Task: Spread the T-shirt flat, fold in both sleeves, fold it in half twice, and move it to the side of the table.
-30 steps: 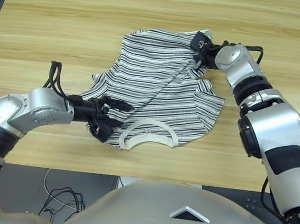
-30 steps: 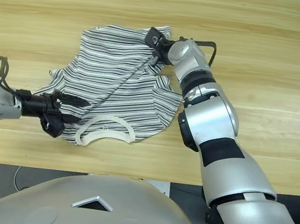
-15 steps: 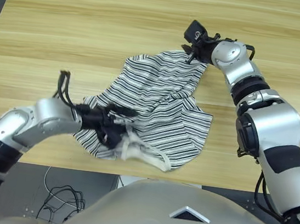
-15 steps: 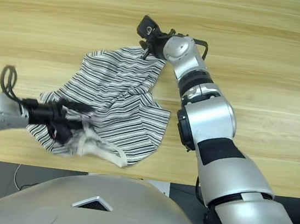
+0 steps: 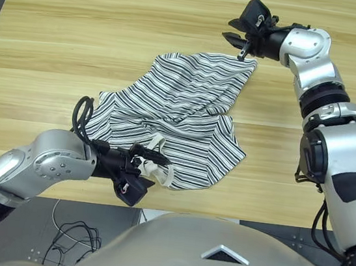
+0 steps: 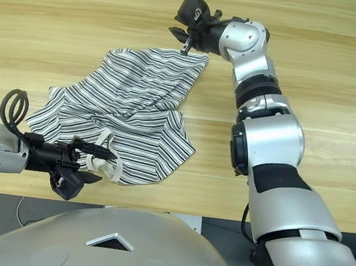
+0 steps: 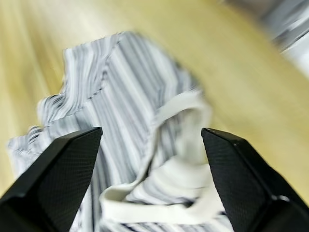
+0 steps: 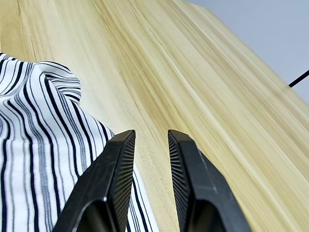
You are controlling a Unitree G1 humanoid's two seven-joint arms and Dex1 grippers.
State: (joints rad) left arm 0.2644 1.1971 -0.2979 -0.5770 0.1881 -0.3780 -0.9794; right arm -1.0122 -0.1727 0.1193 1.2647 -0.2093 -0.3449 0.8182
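Found the left pincer (image 5: 151,178) nearest, at the near edge of the tabletop (image 5: 65,39), its fingers (image 7: 63,164) spread wide. Saw the white collar (image 7: 169,183) bunched in the gap between them and draped against one finger. Could not tell true contact from mere overlap, with the wrist picture smeared. Lost the cloth beneath that pincer in the head views. Could not pick out either sleeve among the wrinkles.

Counted one striped T-shirt (image 5: 188,101), one collar, two pincers.

Traced the shirt lying rumpled on the tabletop, stretched from the left pincer out to the right pincer (image 5: 238,46), well apart from the first. Met that right pincer farthest off, poised just beyond the shirt's far corner (image 8: 48,96). Noted its fingers drawn narrow, with bare wood showing through the slit and no cloth in it.

Against half a second before: had sat closer in, right on that corner, and since swung farther out and off the cloth. Had drawn the collar end back toward the near edge with the left pincer. Left the shirt no longer and no flatter than before.
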